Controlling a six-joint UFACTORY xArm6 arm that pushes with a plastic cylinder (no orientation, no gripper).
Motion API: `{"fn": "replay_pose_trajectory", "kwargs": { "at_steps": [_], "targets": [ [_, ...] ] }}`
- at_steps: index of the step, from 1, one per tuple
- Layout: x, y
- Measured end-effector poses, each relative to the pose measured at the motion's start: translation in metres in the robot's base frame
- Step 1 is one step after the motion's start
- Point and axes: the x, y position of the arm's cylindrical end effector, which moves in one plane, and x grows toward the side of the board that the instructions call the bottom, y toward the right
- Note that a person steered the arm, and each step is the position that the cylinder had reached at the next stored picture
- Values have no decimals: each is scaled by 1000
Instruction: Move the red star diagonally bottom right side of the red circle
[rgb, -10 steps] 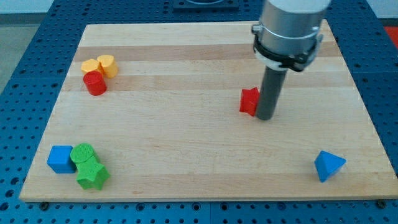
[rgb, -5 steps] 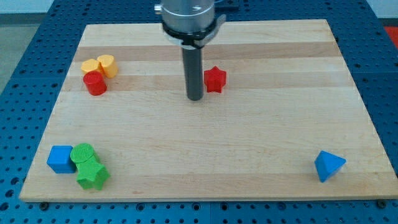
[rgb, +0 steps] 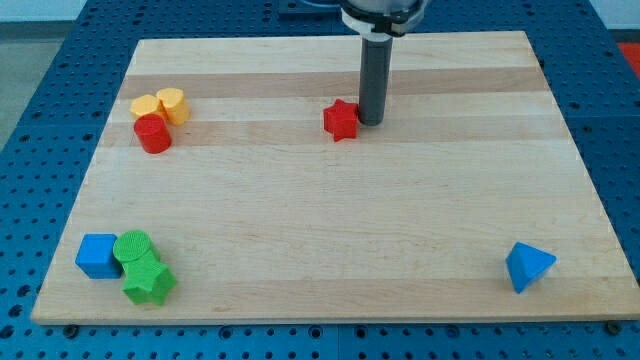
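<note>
Red star (rgb: 341, 120): sits in the upper middle of the tabletop (rgb: 320, 210), well off to the view's right of the red circle and a touch higher than it. So it's not down at the circle's bottom-right yet.
Green star (rgb: 149, 282): nearest thing, bottom-left corner, pressed up against the green cylinder above it.
Blue triangle (rgb: 527, 266): all alone near the bottom-right corner, looks like a little pyramid-ish wedge.
Blue cube (rgb: 97, 256): bottom left, touching the left side of the green cylinder.
Green cylinder (rgb: 132, 246): wedged between the blue cube and the green star, so those three make one tight clump.
Red circle (rgb: 153, 133): upper left, a short round block, touching the yellow pair just above it.
My tip (rgb: 370, 122): right at the red star's right-hand side, about level with it. It's so close that I honestly can't tell if it's touching or a hair apart.
Yellow blocks: two of them side by side at the top of the left cluster. The left one (rgb: 147, 106) has a shape I can't quite make out, and the right one (rgb: 172, 104) is a heart.
Tool (rgb: 375, 75): just a plain dark rod coming straight down from the view's top. It has no parts that open or close, and it's gripping nothing.
</note>
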Motion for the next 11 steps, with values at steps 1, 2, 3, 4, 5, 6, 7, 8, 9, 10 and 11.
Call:
{"fn": "replay_pose_trajectory", "kwargs": {
  "at_steps": [1, 2, 3, 4, 5, 6, 7, 8, 9, 10, 11],
  "targets": [
    [0, -18],
    [0, -46],
    [0, -78],
    [0, -111],
    [0, -141],
    [9, -112],
    [48, -101],
    [51, -123],
    [32, -117],
    [65, -96],
    [96, -110]
  ]
}}
